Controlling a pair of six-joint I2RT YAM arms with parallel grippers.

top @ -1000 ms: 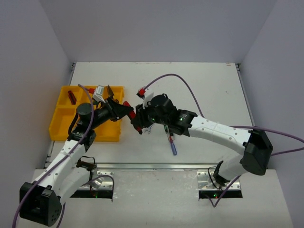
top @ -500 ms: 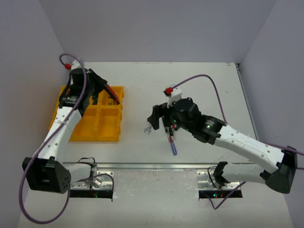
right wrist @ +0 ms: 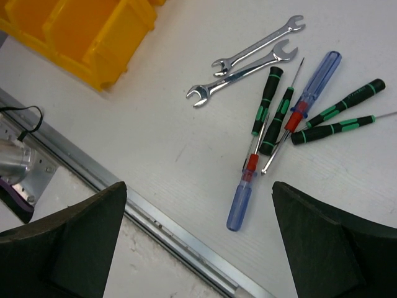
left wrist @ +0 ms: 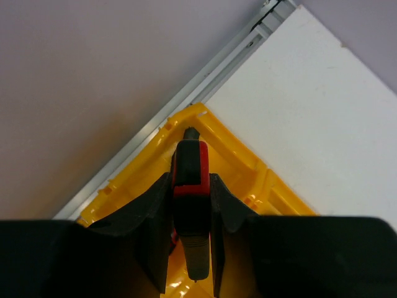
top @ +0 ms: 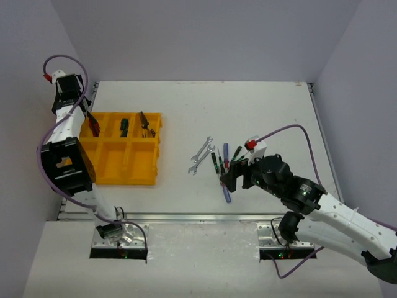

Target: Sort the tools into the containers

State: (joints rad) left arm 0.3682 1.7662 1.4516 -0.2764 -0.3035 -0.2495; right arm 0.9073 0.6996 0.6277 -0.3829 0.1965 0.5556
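Two silver wrenches (right wrist: 240, 74) lie side by side on the white surface (top: 186, 105), parallel, their long axes running diagonally from near-left to far-right in the overhead view. Just to their right sits a loose fan of screwdrivers. Four are green-and-black-handled screwdrivers (right wrist: 267, 99), and two are blue-handled screwdrivers (right wrist: 239, 205) with red collars. The blue pair lie nearly straight front to back, handles at opposite ends and shafts crossing the green ones. The right end effector (right wrist: 198, 192) hangs above this group with its fingers spread wide, grasping nothing.

Well apart, at the left edge of the surface, stands the yellow organizer tray (top: 111, 166). The left end effector (left wrist: 189, 186) is clenched on a red-and-black-handled tool (left wrist: 190, 162), held over the tray's far-left corner. The tool's long axis runs straight out between the fingers, pointing toward that corner. In the tray's far row, the middle compartment holds a dark green tool (top: 123, 126) and the right one holds pliers (top: 146, 125), both lying front to back.
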